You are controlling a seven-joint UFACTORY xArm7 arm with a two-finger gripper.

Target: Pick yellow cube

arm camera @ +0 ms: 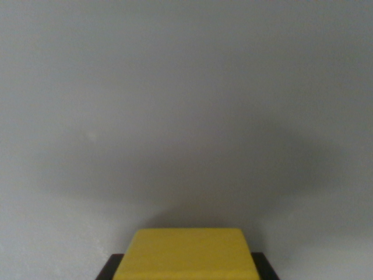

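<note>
The yellow cube (187, 248) fills the bottom centre of the wrist view, very close to the camera. My gripper (186, 267) sits around it. One black fingertip (109, 268) shows against the cube's left side and the other against its right side, with no gap visible on either side. Only the cube's top face and the tips of the fingers are in view; the bottom edge of the picture cuts off the rest.
A plain grey surface (186, 87) fills the rest of the view. A broad soft shadow (192, 175) lies on it just beyond the cube.
</note>
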